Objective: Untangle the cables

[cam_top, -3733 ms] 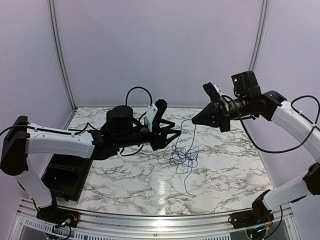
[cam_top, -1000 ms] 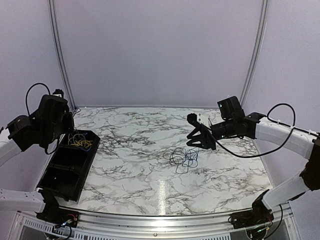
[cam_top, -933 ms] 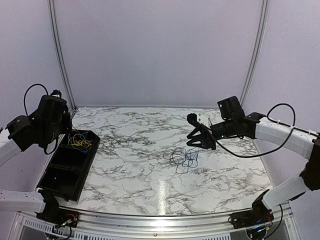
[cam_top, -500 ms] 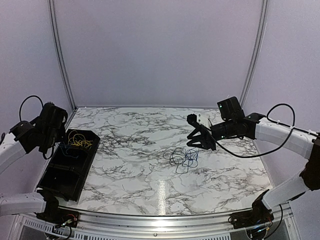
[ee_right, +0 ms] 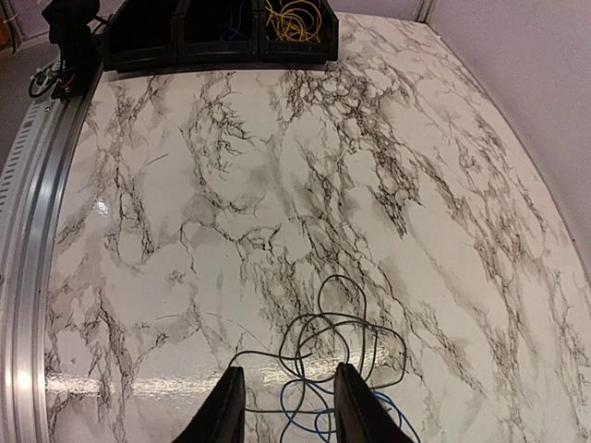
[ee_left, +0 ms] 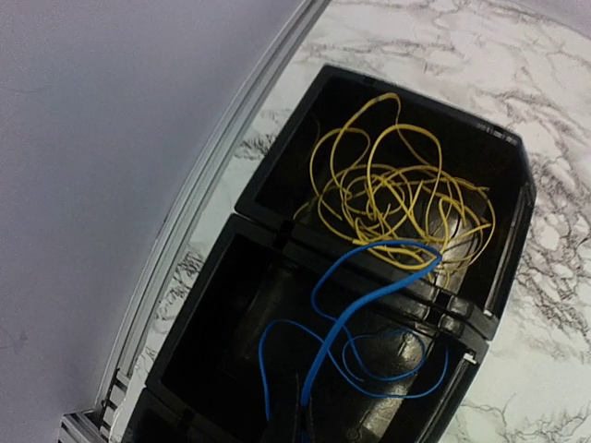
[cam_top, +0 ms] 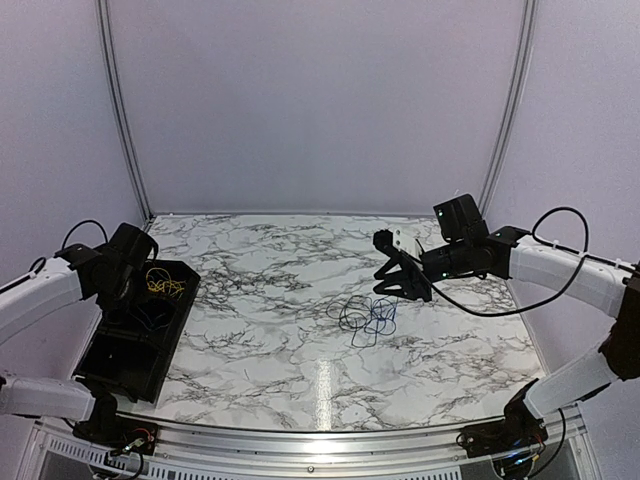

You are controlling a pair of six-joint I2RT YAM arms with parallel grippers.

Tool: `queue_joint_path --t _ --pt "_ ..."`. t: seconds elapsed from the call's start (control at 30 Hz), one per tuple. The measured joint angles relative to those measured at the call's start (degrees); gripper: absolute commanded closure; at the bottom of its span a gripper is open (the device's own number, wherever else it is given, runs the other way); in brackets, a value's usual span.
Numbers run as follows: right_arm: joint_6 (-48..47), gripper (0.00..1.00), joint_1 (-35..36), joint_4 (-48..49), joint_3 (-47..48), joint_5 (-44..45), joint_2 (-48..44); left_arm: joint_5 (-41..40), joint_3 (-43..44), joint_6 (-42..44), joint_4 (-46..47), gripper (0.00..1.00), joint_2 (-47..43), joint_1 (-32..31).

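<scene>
Two cables lie in the black bin (ee_left: 282, 161) at the left: a yellow cable (ee_left: 397, 198) in the far box, and a blue cable (ee_left: 397, 245) pinched by the left jaws. Its loop crosses the yellow one, so they could snag again. The right jaws gape over the tangle (cam_top: 368, 316) on the table (cam_top: 300, 355).

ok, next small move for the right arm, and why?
Probably lower the right gripper down onto the tangle. Its jaws are open and hold nothing, and it hovers well above the black and blue loops lying on the table.
</scene>
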Motion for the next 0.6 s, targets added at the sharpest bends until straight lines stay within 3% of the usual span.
queue_joint_path --t 0.23,0.6 --pt "-0.7 0.66 0.0 -0.2 0.0 0.1 0.5 4.5 -3.2 -3.6 0.0 1.00 6.7 0.3" --pt "-1.1 0.66 0.0 -0.4 0.0 0.1 1.2 7.9 -5.0 -7.2 -0.7 1.00 7.9 2.1"
